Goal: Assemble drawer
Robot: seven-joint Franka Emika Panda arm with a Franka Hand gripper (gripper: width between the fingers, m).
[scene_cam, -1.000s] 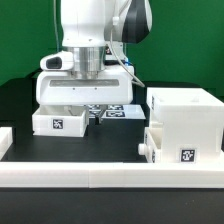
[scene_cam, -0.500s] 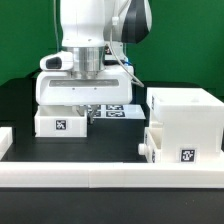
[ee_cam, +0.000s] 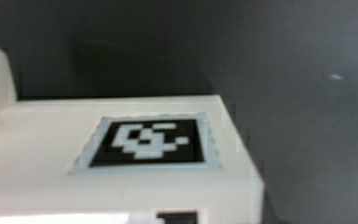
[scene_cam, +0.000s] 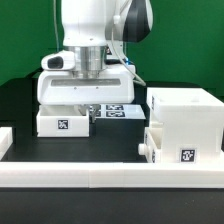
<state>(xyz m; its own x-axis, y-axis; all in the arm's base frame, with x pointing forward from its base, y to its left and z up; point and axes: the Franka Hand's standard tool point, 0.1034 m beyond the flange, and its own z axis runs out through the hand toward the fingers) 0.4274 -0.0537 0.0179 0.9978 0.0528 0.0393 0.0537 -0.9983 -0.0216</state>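
- Exterior view: the drawer housing [scene_cam: 186, 118] stands upright at the exterior view's right, with a tagged face toward the camera.
- A small tray [scene_cam: 62, 122] lies on the black table [scene_cam: 20, 100] at the exterior view's left. Its long axis runs across the view and its tag faces the camera.
- The gripper [scene_cam: 90, 106] grips the tray's right wall, in front of the marker board [scene_cam: 118, 112]. Its jaws are almost shut, with the wall between them.
- A border rail [scene_cam: 100, 176] runs along the front.
- Wrist view: a blurred white tagged face [ee_cam: 149, 140] lies over the dark table. I cannot tell which part it is.
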